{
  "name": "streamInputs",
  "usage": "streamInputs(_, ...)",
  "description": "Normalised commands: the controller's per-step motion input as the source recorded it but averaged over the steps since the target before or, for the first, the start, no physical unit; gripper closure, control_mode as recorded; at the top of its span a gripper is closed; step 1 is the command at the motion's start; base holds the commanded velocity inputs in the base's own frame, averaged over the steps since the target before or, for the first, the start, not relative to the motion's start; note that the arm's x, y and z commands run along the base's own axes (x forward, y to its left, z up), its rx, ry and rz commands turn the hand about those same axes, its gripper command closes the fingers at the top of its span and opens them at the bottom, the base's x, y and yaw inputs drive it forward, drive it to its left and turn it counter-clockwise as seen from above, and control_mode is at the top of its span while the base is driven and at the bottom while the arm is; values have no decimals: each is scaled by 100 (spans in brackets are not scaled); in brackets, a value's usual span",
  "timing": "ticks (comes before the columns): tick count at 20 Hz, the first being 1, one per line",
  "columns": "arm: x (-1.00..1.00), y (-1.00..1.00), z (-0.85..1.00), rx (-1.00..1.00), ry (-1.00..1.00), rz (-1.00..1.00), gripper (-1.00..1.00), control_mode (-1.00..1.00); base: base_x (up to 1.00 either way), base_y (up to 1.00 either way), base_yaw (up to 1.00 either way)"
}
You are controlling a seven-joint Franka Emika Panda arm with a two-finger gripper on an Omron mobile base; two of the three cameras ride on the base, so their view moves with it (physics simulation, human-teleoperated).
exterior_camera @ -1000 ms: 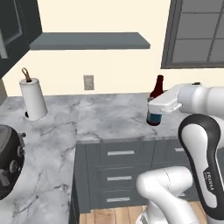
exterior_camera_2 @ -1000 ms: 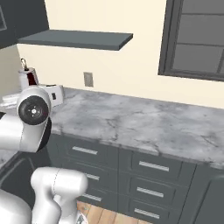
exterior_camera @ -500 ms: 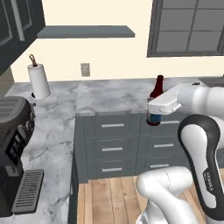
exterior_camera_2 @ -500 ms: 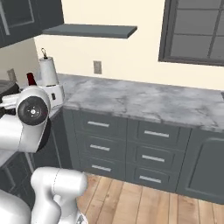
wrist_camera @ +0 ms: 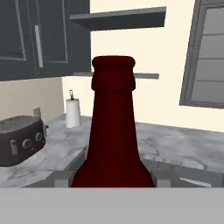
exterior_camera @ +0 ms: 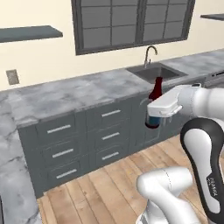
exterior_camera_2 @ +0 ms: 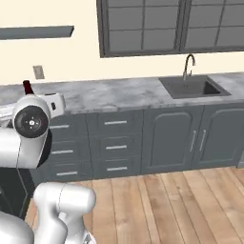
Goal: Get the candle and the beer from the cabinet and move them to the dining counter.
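- In our pincer [exterior_camera: 154, 117] we carry the beer [exterior_camera: 154, 103]: the jaws stand partly closed around its body, about at the label, and the bottle is upright with its long neck rising above the hand. In the hand view the dark red neck rises right in front of the camera.
- Below the pincer there is only wooden floor, so the bottle rests on nothing but our grip.
- Just beyond the pincer runs the marble counter with the sink [exterior_camera: 156, 72] and tap; we judge that this is not the dining counter, which we cannot find in these views.
- Far behind the pincer, up on the wall, sits the cabinet [exterior_camera: 27, 33], a bare grey shelf board as far as we can see; the candle is nowhere we can make out.
- So we judge the task partly done: the beer is off the shelf and in transit, its delivery is left, and the candle's status we cannot tell.
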Motion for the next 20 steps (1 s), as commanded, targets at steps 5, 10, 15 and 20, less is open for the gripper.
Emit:
streamInputs(5,0,0,0,0,0,0,100,100,0,1,-100)
streamInputs(10,0,0,0,0,0,0,100,100,0,2,-100)
streamInputs(15,0,0,0,0,0,0,100,100,0,2,-100)
streamInputs(20,0,0,0,0,0,0,100,100,0,-13,-84)
